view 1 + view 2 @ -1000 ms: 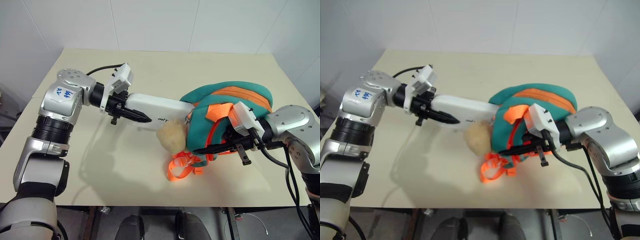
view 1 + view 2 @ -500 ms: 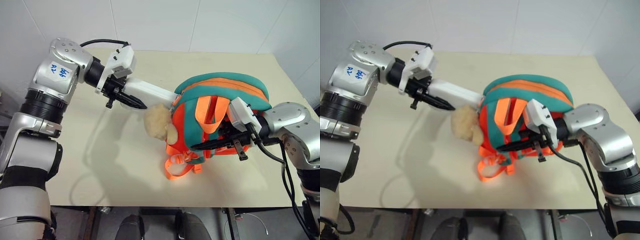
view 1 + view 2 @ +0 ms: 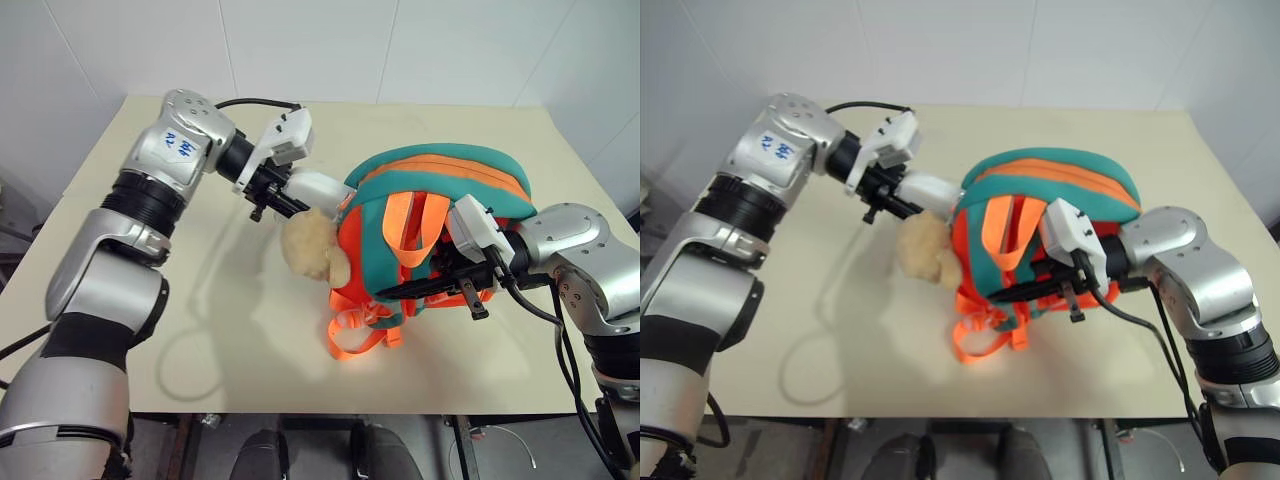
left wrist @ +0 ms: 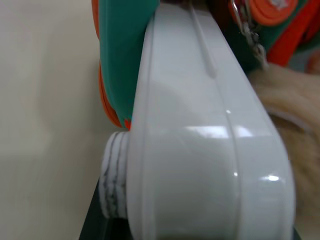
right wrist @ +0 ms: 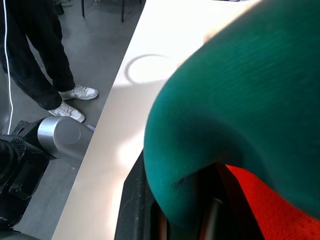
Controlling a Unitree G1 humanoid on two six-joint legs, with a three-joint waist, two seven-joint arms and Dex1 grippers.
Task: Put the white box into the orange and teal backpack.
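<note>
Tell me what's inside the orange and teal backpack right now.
The white box goes in through the orange and teal backpack opening, its outer end held by the left gripper. Fabric hides everything deeper inside.

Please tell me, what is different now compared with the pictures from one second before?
The left gripper pushed the white box rightwards, deeper into the orange and teal backpack; only its end shows. The backpack now stands more upright. The right gripper stays clamped on the backpack's edge.

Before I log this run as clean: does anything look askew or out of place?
Nothing looks damaged or spilled. The long white plastic box is only partly inside the orange and teal fabric backpack, its end jutting out in the left gripper.
</note>
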